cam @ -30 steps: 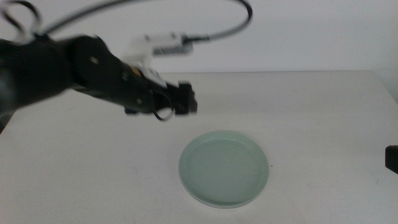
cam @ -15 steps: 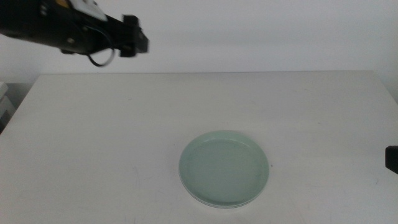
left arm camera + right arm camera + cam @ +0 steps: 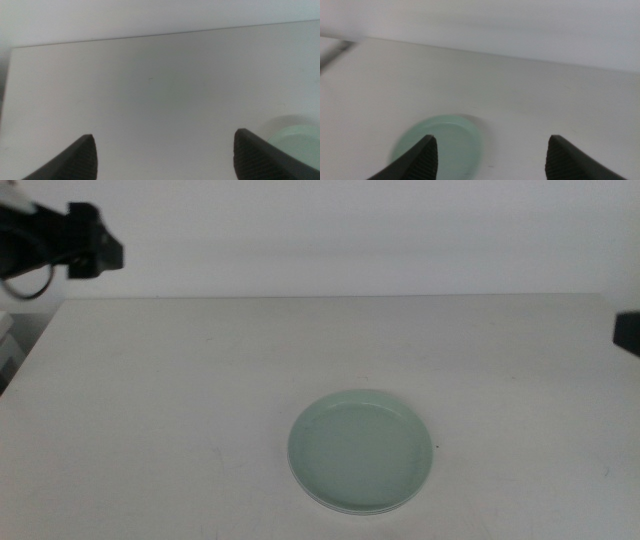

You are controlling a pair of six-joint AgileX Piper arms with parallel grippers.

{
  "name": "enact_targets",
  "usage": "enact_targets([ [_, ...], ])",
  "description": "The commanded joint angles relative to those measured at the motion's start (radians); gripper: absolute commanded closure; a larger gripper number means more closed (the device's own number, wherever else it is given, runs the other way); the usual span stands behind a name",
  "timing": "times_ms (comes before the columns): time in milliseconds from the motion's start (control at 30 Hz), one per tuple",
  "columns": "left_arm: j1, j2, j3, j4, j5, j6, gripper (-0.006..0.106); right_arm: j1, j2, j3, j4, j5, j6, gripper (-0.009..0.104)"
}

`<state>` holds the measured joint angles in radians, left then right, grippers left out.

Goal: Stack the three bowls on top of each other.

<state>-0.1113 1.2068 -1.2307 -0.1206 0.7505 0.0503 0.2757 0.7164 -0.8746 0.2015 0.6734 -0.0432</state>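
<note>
- Right gripper (image 3: 628, 334) cut off by the middle view's right edge, only a dark sliver shown.
- Left gripper (image 3: 88, 248) cropped at the upper left corner.
- Mint green bowl (image 3: 298, 146) wholly inside the middle view's frame.
- Lower dishes under it barely told apart.

a pale, off-white desk (image 3: 200, 400) fills most of the middle view, its far edge running straight across near 12 o'clock. behind it stands a plain white wall (image 3: 350, 230), bare and evenly lit. at 9 o'clock the desk's left edge slants away, with a strip of darker floor and something white beyond it, too small to tell. light is soft and diffuse, shadows faint.
</note>
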Motion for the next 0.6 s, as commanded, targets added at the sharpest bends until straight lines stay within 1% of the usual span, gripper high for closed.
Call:
enact_targets([
  [0, 0.004, -0.088, 0.028, 0.004, -0.088, -0.007, 0.005, -0.005, 0.081, -0.078, -0.114, -0.082, 0.096, 0.041],
  [33, 0.004, -0.115, 0.051, 0.005, -0.101, -0.007, 0.005, -0.009, 0.108, -0.101, -0.153, -0.082, 0.123, 0.041],
  [100, 0.004, -0.16, 0.087, 0.005, -0.114, -0.009, 0.005, -0.028, 0.147, -0.139, -0.208, -0.081, 0.171, 0.041],
  [167, 0.004, -0.203, 0.12, 0.018, -0.115, -0.012, 0.005, -0.066, 0.169, -0.168, -0.238, -0.082, 0.194, 0.041],
  [333, 0.004, -0.317, 0.22, 0.104, -0.134, -0.06, 0.005, -0.184, 0.118, -0.16, -0.247, -0.083, 0.184, 0.041],
  [467, 0.002, -0.455, 0.36, 0.108, -0.234, -0.081, 0.005, -0.207, -0.003, -0.055, -0.242, -0.124, 0.149, 0.041],
  [567, 0.001, -0.552, 0.482, 0.099, -0.322, -0.079, 0.005, -0.202, -0.115, 0.066, -0.232, -0.211, 0.096, 0.041],
])
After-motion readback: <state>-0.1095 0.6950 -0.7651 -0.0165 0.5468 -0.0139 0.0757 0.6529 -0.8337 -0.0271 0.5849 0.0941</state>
